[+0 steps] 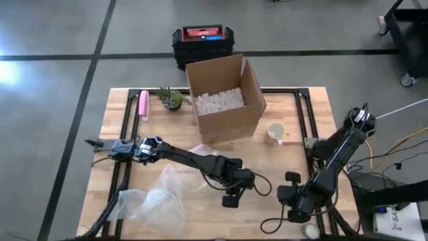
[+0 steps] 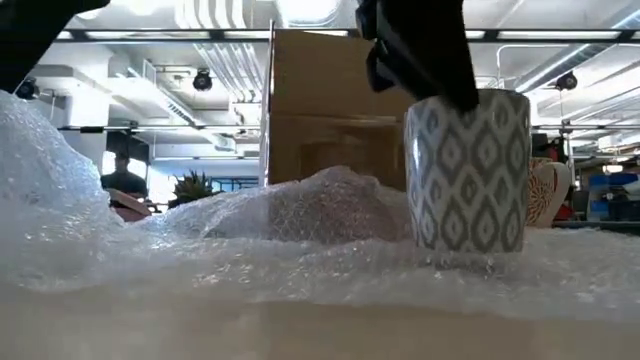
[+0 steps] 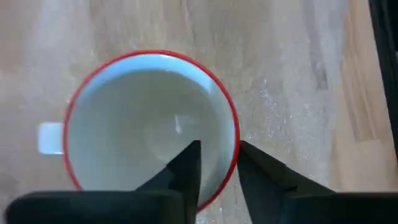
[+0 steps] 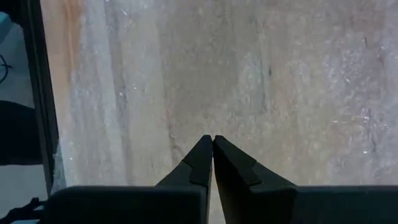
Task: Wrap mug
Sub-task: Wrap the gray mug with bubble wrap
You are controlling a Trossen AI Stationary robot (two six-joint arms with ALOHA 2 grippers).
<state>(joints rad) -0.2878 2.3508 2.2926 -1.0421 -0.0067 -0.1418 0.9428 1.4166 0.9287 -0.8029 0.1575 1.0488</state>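
A mug with a grey-and-white pattern (image 2: 470,170), a red rim and a white inside (image 3: 143,130) stands upright at the table's middle front. My left gripper (image 3: 217,146) comes down on it from above and hides it in the high view (image 1: 234,194). Clear bubble wrap (image 1: 157,197) lies crumpled to the mug's left, and in the low view the mug's base shows above the bubble wrap. My right gripper (image 4: 212,140) hangs shut over flat clear bubble wrap near the front right (image 1: 289,195), holding nothing. My left gripper has the mug's rim (image 3: 229,134) between its two fingers, one inside the mug and one outside, on the side opposite the handle (image 3: 50,137). The fingers point straight down. The mug stays upright. Whether its base rests on the table cannot be told.
An open cardboard box (image 1: 224,100) with white packing peanuts stands at the far middle. A cream mug (image 1: 274,132) sits to its right. A small plant (image 1: 172,98) and a pink object (image 1: 142,104) are at the far left. A black-and-red crate (image 1: 204,41) sits beyond the table.
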